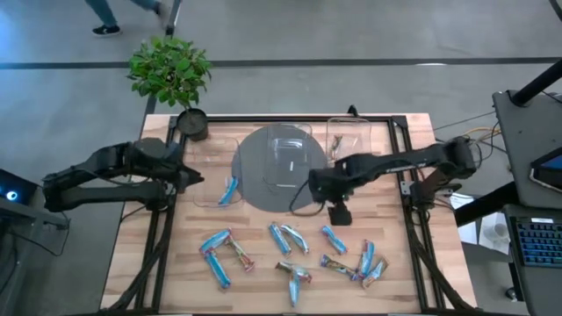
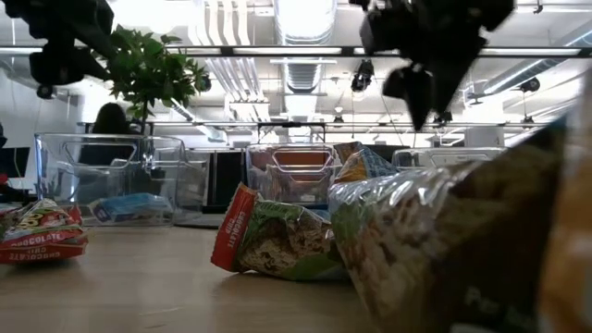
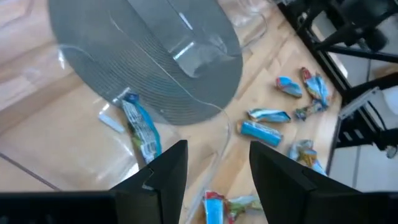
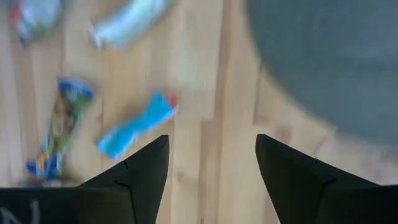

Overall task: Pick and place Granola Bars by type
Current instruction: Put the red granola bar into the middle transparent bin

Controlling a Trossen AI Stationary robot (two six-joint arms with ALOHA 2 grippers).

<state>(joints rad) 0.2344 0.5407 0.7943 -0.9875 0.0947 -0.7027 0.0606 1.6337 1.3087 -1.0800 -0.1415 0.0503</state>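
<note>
Several granola bars [image 1: 290, 239] in light blue, red and brown-gold wrappers lie flat on the near half of the wooden table. One blue bar [image 1: 230, 189] lies inside the left clear container [image 1: 204, 195]; the left wrist view shows the bar [image 3: 140, 127] on the container's floor. My left gripper [image 1: 191, 178] hovers open over that container's left side, fingers apart [image 3: 217, 168], touching nothing. My right gripper [image 1: 314, 186] hangs open over the table beside the grey mat's near right edge, above a blue bar [image 4: 137, 127] without touching it.
A round grey mat [image 1: 255, 180] carries a second clear container [image 1: 288, 158]; a third container [image 1: 351, 140] stands to its right. A potted plant [image 1: 171, 70] sits at the far left corner. Black frame rails [image 1: 408, 219] border the table.
</note>
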